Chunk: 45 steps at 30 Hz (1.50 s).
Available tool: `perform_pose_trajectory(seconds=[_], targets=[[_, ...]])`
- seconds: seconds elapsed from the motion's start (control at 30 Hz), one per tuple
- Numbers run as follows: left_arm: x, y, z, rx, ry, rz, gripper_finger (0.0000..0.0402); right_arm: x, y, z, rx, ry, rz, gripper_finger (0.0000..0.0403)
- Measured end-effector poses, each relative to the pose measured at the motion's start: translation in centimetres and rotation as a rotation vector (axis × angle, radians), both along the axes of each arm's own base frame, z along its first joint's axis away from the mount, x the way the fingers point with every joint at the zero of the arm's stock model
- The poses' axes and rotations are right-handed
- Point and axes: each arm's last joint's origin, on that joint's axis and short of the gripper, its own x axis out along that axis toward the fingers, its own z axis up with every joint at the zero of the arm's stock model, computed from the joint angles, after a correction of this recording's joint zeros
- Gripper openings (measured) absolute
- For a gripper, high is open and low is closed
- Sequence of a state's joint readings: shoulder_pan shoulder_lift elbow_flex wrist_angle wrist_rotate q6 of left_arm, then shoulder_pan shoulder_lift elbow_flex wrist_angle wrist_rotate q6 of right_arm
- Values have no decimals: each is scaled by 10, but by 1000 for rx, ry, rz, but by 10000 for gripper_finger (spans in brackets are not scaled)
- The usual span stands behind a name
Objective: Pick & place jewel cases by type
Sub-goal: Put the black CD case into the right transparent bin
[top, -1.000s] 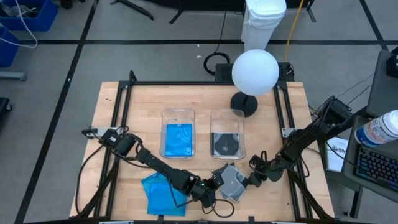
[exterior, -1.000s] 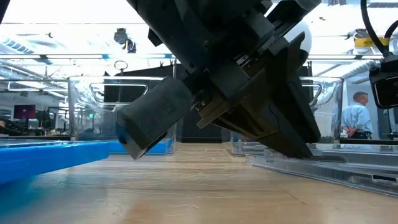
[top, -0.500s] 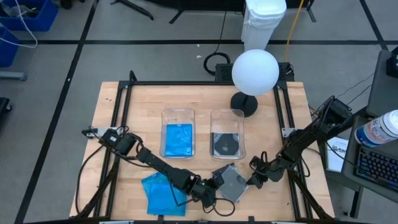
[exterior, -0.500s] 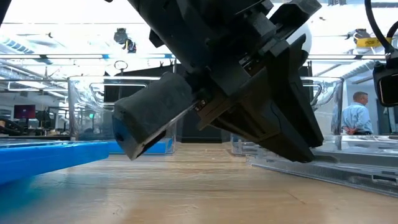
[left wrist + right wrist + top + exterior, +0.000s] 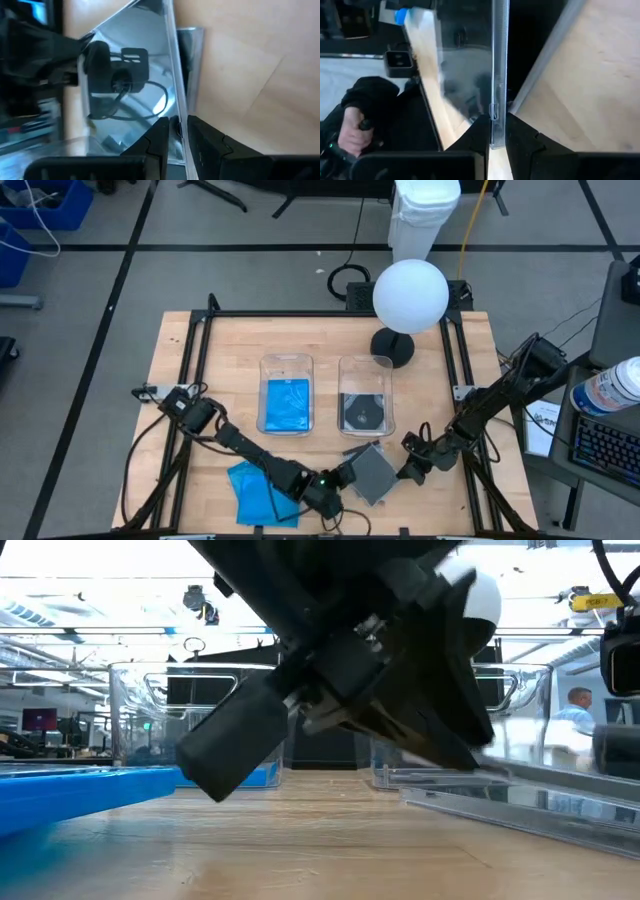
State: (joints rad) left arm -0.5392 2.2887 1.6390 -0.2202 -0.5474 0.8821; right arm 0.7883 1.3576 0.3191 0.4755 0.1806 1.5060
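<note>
Jewel cases are what you are sorting, and one clear/dark grey case point(image 5: 372, 473) sits at the near edge of the tabletop point(image 5: 180, 365) with both arms on it. Your left end effector point(image 5: 345, 478) reaches in from the left and pinches the case's left edge — in the left wrist view its two fingers point(image 5: 159, 140) are closed on the thin clear rim point(image 5: 176, 85). Your right end effector point(image 5: 404, 470) comes in from the right and grips the opposite edge; the right wrist view shows its fingers point(image 5: 480, 132) clamped on the edge-on clear panel point(image 5: 499, 70). The case looks tilted off the wood in the low view, though how far is hard to tell.

A bright blue case point(image 5: 258, 488) lies flat on the tabletop near the front left, just beside the left arm. Behind the held case stand two clear bins side by side: the left bin point(image 5: 286, 362) holds a blue case point(image 5: 287, 404), the right bin point(image 5: 365, 363) holds a dark case with a round disc point(image 5: 362, 412). Farther back, a white globe lamp point(image 5: 410, 295) stands on a black base — well apart from the work.
</note>
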Motion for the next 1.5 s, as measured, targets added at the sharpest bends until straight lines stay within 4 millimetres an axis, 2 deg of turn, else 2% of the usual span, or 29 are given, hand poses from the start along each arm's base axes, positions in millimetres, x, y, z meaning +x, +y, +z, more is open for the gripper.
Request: perform_pose_trajectory(seconds=[0.17, 0.33, 0.47, 0.63, 0.77, 0.9, 1.07, 1.3, 1.5], targets=[[-11, -18, 3, 140, -60, 6, 76, -1, 0, 9, 14, -44, 19, 34], [-19, -28, 13, 113, -100, 32, 76, -4, 2, 17, 18, -91, 58, 34], [-25, -29, 29, 77, -119, 76, 76, -6, 4, 21, 20, -121, 71, 31], [-48, -23, 56, 29, -73, 184, 76, -6, 7, 31, 0, -199, 102, 31], [-66, -11, 83, -109, -25, 297, 76, 0, 13, 47, -46, -295, 153, 30], [-84, 0, 103, -210, 12, 367, 76, 8, 20, 72, -153, -389, 216, 29], [-110, 20, 105, -298, 56, 402, 76, 17, 25, 116, -306, -455, 228, 29], [-152, 57, 82, -461, -5, 446, 76, 26, 13, 183, -581, -424, 197, 29], [-184, 81, 59, -589, -88, 467, 76, 31, -16, 229, -753, -304, 127, 30]])
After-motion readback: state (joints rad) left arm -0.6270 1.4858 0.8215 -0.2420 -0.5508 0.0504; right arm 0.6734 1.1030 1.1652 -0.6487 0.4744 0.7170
